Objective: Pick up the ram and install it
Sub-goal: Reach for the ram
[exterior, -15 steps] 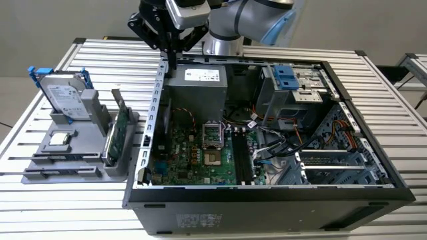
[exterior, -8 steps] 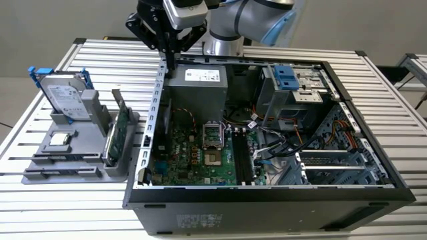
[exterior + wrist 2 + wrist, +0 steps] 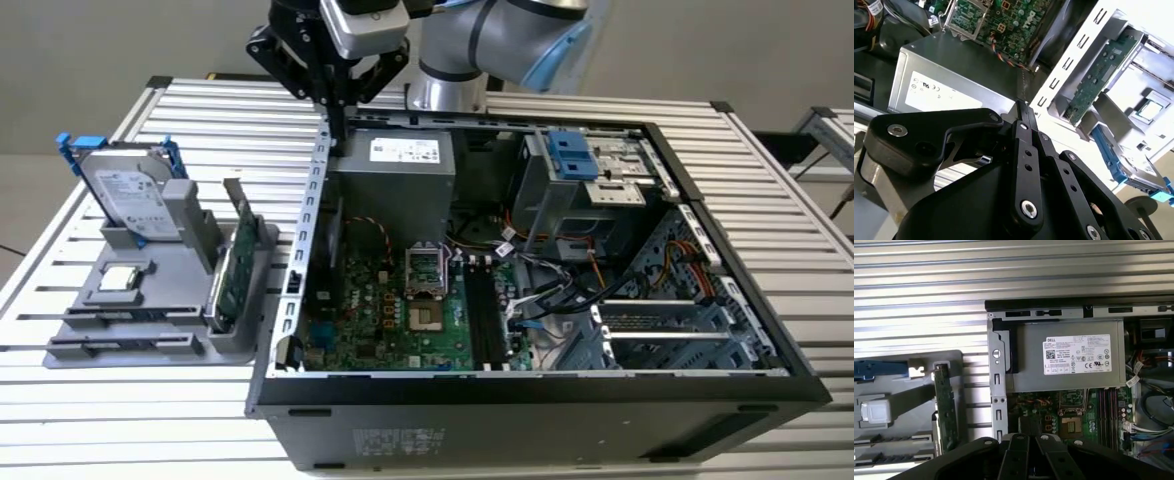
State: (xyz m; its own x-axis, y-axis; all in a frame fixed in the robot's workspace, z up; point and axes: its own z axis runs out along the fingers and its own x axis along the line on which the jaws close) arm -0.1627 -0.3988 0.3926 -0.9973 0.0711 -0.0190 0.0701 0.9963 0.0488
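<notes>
Hand [image 3: 335, 140] is closed. In the second wrist view the black fingertips [image 3: 1022, 107] meet in a point, and I can't tell if anything thin is pinched between them. It hangs over the rear edge of the open black tower case [image 3: 534, 430], tips just above the grey metal power supply box [image 3: 394, 185]. Further down inside the case is the green motherboard [image 3: 374, 310], with its long black memory slots [image 3: 487, 320] well apart from the hand.

Outside the case wall, to the exterior view's left of the hand, a grey plastic parts tray [image 3: 80, 355] sits on the slatted aluminium worktop [image 3: 227, 110]. The silver hard drive in a blue bracket [image 3: 134, 190] stands at the tray end nearest the hand. The broad green circuit card [image 3: 230, 280] stands on edge just beside the case wall.

I can't place the slim blue ram stick for certain. Two thin dark strips [image 3: 127, 316] lie edge-on at the tray end farthest from the hand, too thin to identify.
</notes>
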